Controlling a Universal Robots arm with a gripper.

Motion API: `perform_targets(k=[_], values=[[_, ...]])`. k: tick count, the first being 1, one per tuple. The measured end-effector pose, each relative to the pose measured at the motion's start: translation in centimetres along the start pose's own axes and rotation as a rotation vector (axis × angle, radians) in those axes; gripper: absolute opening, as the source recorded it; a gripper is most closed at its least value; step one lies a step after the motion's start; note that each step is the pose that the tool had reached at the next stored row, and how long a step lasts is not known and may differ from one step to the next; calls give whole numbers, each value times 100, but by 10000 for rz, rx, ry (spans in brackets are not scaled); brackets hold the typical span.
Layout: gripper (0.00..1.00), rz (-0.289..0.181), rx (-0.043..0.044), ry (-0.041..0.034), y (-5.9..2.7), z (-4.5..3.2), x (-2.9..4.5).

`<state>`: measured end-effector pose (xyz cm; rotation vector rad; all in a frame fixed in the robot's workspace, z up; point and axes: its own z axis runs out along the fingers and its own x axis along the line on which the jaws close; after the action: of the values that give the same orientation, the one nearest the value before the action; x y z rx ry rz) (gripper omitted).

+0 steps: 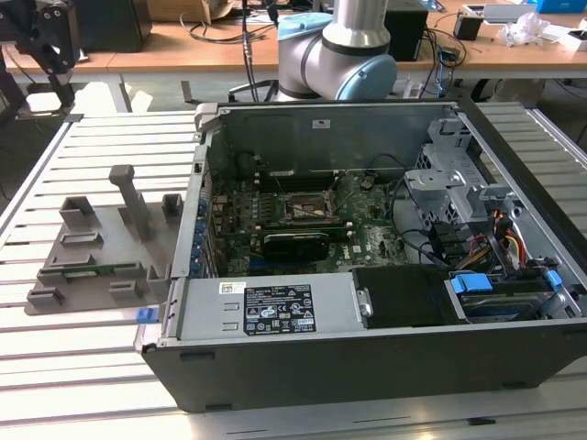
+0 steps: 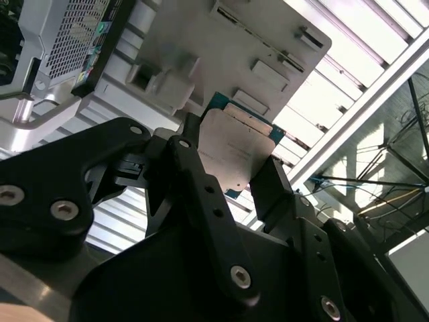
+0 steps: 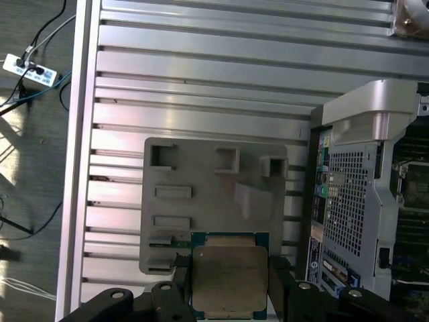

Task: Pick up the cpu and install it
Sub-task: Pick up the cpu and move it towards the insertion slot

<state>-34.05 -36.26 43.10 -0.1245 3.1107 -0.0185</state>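
Gripper (image 3: pixel 229 290) clamped on cpu (image 3: pixel 226 275) by two opposite edges, chip held above gray holder tray (image 3: pixel 201 201) just beside open computer case (image 3: pixel 348 201). Pickup apparently done. Install not yet done: cpu outside case, well apart from socket (image 1: pixel 307 206) inside case.

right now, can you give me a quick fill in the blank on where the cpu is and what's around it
1. The cpu is gripped ____ the two fingers of the hand.
2. The grey tray lies to the exterior view's ____ of the computer case.
3. The motherboard can be seen because the case is ____.

Missing words: between; left; open
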Motion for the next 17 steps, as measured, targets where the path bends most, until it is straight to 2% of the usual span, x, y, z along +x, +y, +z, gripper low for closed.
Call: perform_targets(k=[8,9,13,17], values=[[55,0,0,0,-13,6,-194],[55,1,0,-1,-17,8,-267],[55,0,0,0,-23,11,-364],[55,0,-1,-2,-30,15,-500]])
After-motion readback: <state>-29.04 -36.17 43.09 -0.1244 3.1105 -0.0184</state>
